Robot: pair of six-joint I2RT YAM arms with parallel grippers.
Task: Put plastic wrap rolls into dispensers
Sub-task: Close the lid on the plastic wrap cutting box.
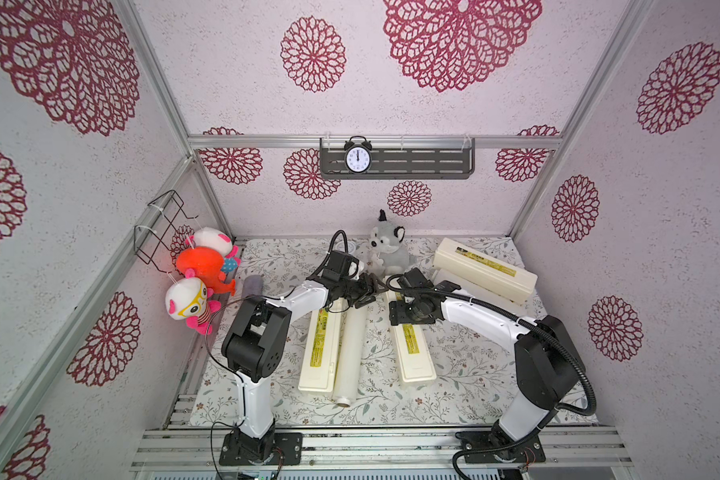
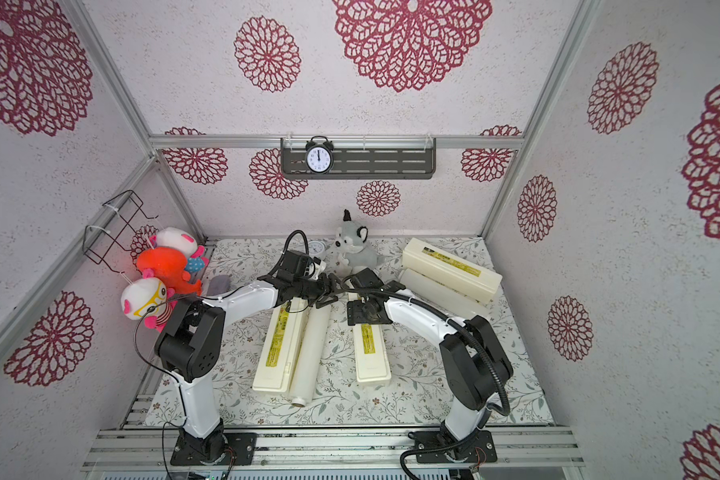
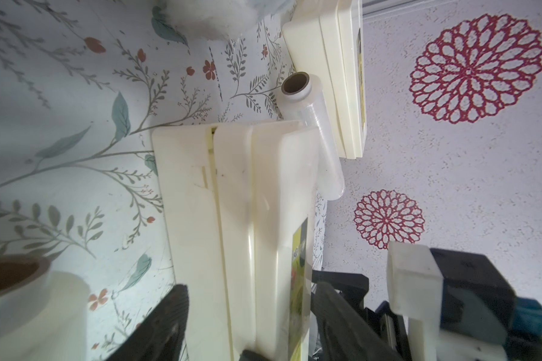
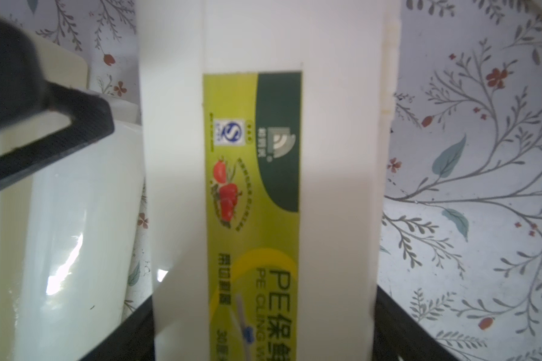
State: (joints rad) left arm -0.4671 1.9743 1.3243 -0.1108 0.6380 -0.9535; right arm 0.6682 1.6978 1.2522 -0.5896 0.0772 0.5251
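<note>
Three cream dispensers lie on the floral mat: left, middle, back right. One plastic wrap roll rests against the left dispenser. Another roll lies beside the back right one. My right gripper is shut across the middle dispenser's width near its far end, over the labelled lid. My left gripper reaches in from the left and straddles that dispenser's far end. One finger sits by its base, the other by its lid. Whether they press on it does not show.
A grey plush husky sits at the back just behind both grippers. A grey fuzzy pouch lies back left. Plush toys hang on the left wall. Walls close in on three sides of the mat.
</note>
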